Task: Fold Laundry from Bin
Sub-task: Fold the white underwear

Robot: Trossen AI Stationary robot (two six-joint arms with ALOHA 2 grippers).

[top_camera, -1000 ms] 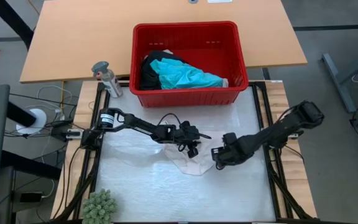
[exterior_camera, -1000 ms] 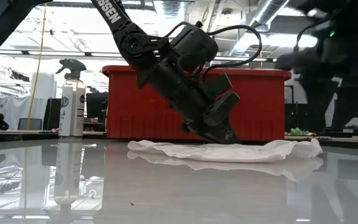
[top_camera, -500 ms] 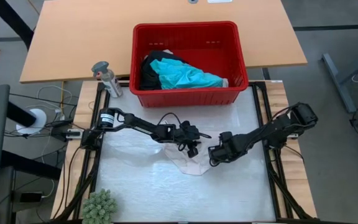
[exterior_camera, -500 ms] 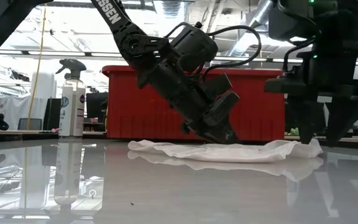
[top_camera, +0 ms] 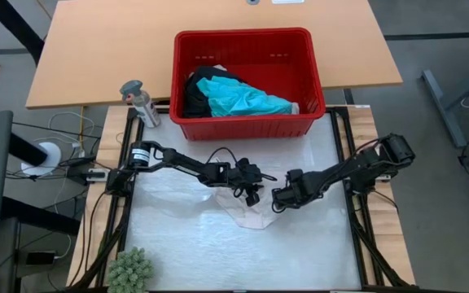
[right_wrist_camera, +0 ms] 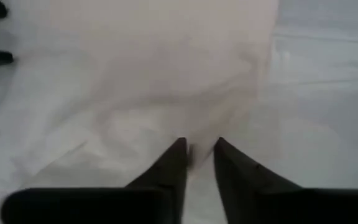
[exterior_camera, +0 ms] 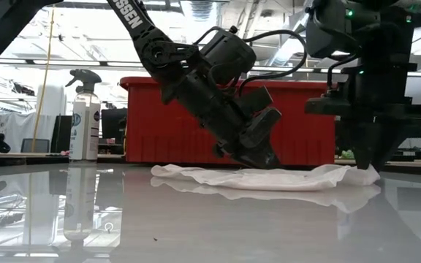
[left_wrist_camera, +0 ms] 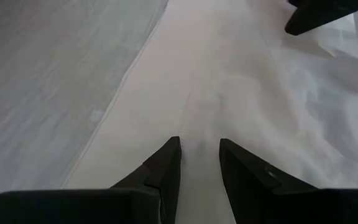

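The small pale piece (top_camera: 249,210) lies flat on the desk (top_camera: 177,244) just in front of the bin (top_camera: 248,81), its long axis running between the left pincer (top_camera: 251,195), set on its middle, and the right pincer (top_camera: 277,204), closing on its edge.

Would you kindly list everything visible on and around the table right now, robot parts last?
Bin: one, red, table's far side.
Turquoise shirt: one, in the bin.
Black clothing: one heap, in the bin beside the shirt.
Pale garment: one, pinkish white, flat mid-table.
Spray bottle: one, clear, left of the bin.
Plant: one, green, near left corner.
Left gripper: fingers pinching the garment.
Right gripper: fingers closing on the garment's edge.
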